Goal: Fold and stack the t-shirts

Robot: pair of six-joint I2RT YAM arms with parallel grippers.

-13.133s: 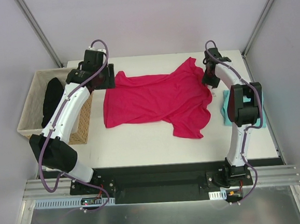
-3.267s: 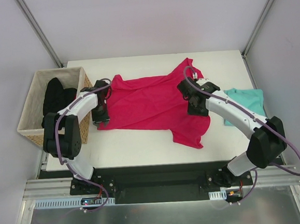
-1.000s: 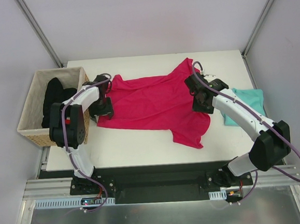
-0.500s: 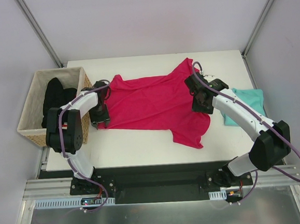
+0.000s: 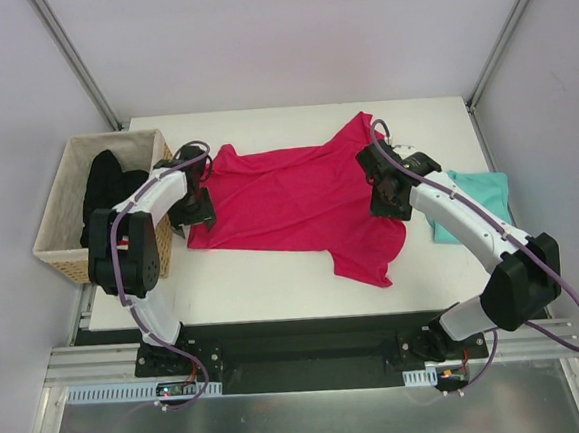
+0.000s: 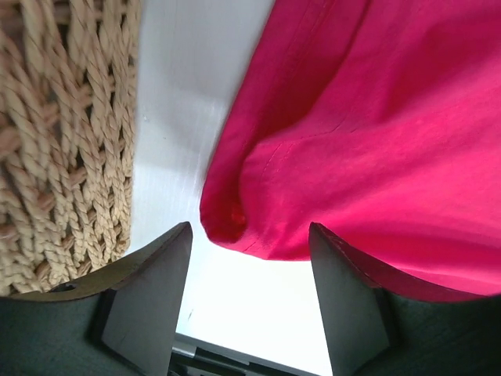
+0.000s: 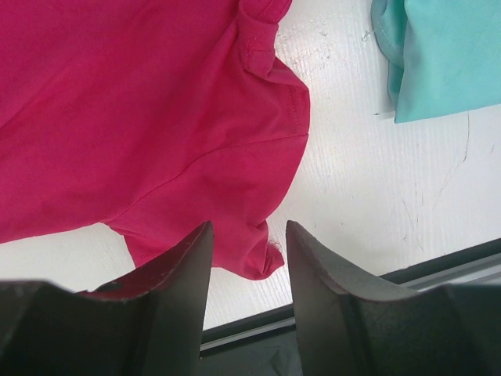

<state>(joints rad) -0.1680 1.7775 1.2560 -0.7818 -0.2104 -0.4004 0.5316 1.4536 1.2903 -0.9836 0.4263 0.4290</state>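
Observation:
The magenta-pink t-shirt (image 5: pixel 298 201) lies spread and wrinkled across the white table, one sleeve pointing to the near right. The teal t-shirt (image 5: pixel 476 196) lies folded at the right edge. My left gripper (image 5: pixel 202 209) hovers over the pink shirt's left hem corner (image 6: pixel 235 223). Its jaws are open, and in the left wrist view the corner sits just ahead of the left gripper (image 6: pixel 249 235), unclamped. My right gripper (image 5: pixel 389 201) hangs over the right sleeve. In the right wrist view the right gripper (image 7: pixel 248 231) is open, and the pink sleeve (image 7: pixel 258 157) lies flat under the gap, near the teal t-shirt (image 7: pixel 442 55).
A wicker basket (image 5: pixel 60 209) holding a black garment (image 5: pixel 102 191) stands on the table's left end, close beside my left gripper; its woven wall (image 6: pixel 63 133) fills the left of the left wrist view. The table's near edge (image 7: pixel 329 309) is just beyond the sleeve.
My left gripper dipped toward the near hem corner and its jaws opened slightly. The right arm has moved across the table and risen; the teal shirt has stayed put.

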